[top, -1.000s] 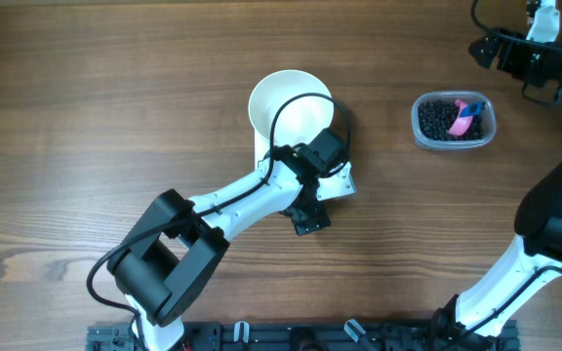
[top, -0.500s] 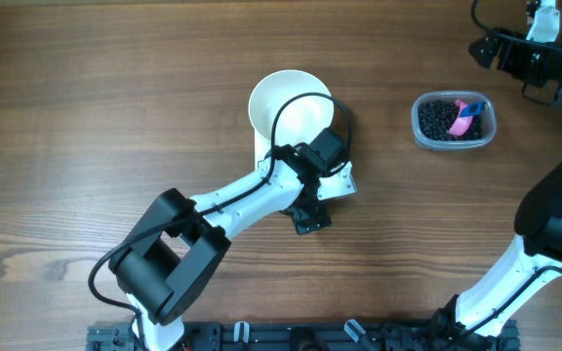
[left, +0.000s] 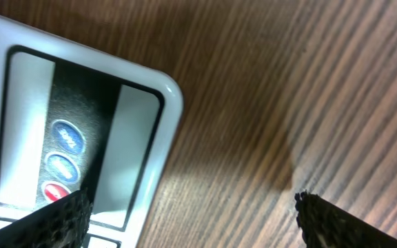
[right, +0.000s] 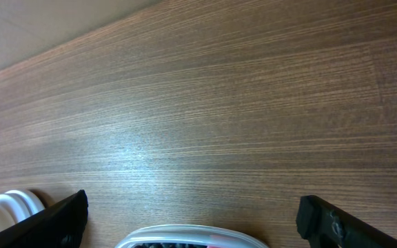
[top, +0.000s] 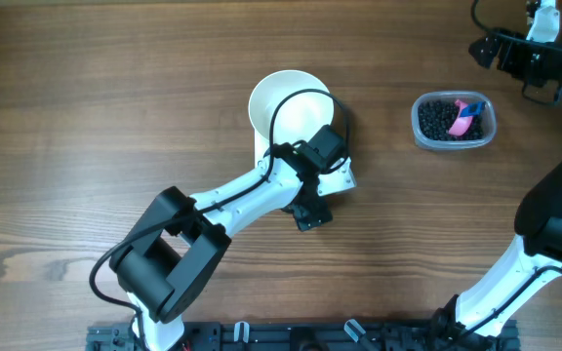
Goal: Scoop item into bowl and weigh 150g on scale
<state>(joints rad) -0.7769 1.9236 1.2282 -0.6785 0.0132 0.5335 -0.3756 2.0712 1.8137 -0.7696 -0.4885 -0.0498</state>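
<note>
The left arm (top: pixel 237 200) is made of smooth white tubular links joined by bulky, rounded black joint housings. A thin black cable (top: pixel 279 117) loops out near its wrist, and a second black loop shows beside the largest housing. The right arm (top: pixel 515 268) is built the same way, with white links, black housings and an angular black wrist assembly. Both arms rise from a black base rail (top: pixel 291 336) that carries small pale clips. The left gripper (left: pixel 191 220) and right gripper (right: pixel 191 220) have matte black fingertips (left: pixel 60 217) with a coarse, pebbled grip texture.
</note>
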